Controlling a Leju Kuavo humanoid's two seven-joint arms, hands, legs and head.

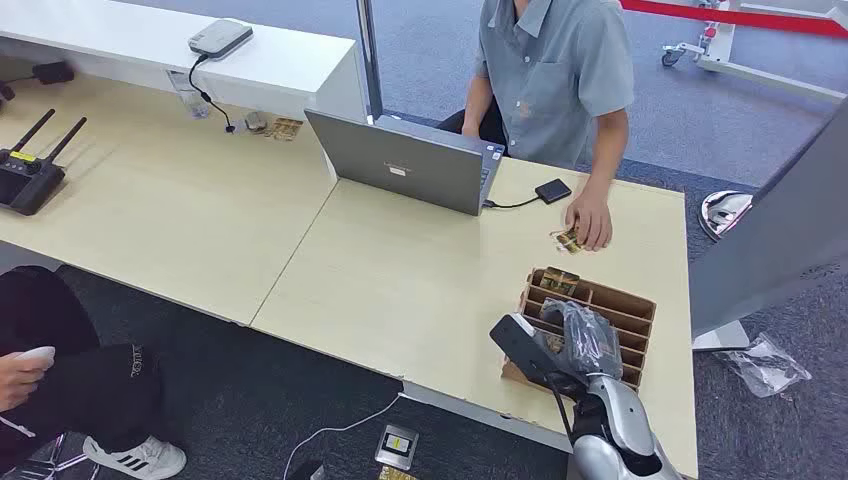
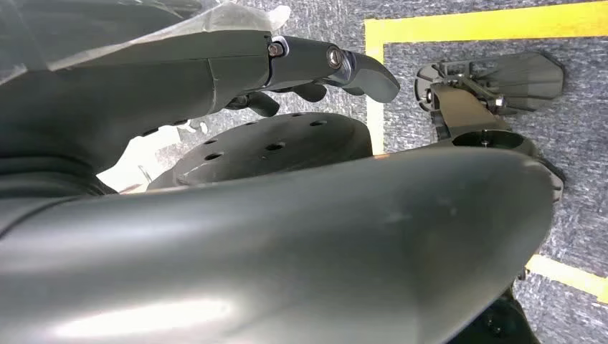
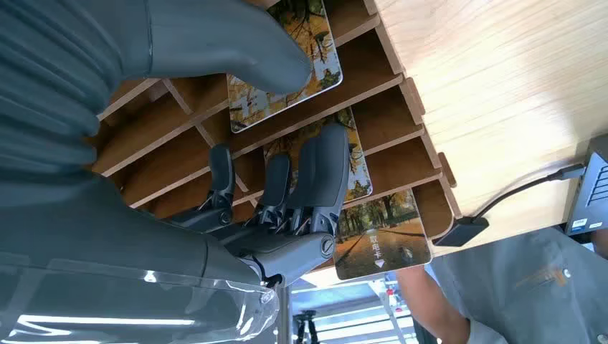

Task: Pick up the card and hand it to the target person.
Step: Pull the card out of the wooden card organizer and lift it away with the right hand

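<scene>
A brown cardboard card rack (image 1: pixel 625 310) stands near the desk's front right edge, with several autumn-print cards upright in its slots. My right hand (image 1: pixel 583 340) reaches into it. In the right wrist view the thumb (image 3: pixel 236 54) lies over one card (image 3: pixel 323 68), while the fingers (image 3: pixel 315 172) rest against the neighbouring card (image 3: pixel 358 168), a divider between them. A third card (image 3: pixel 380 240) stands in the end slot. The person (image 1: pixel 560 70) sits across the desk, one hand (image 1: pixel 592 222) on a card (image 1: pixel 566 240) lying there. My left hand (image 2: pixel 301 72) hangs low, holding nothing.
A grey laptop (image 1: pixel 400 160) stands open mid-desk, cabled to a small black reader (image 1: pixel 552 190). A remote controller sits far left. Another person's leg and shoe (image 1: pixel 130 455) show at the lower left. Bare desk (image 1: pixel 400 280) lies left of the rack.
</scene>
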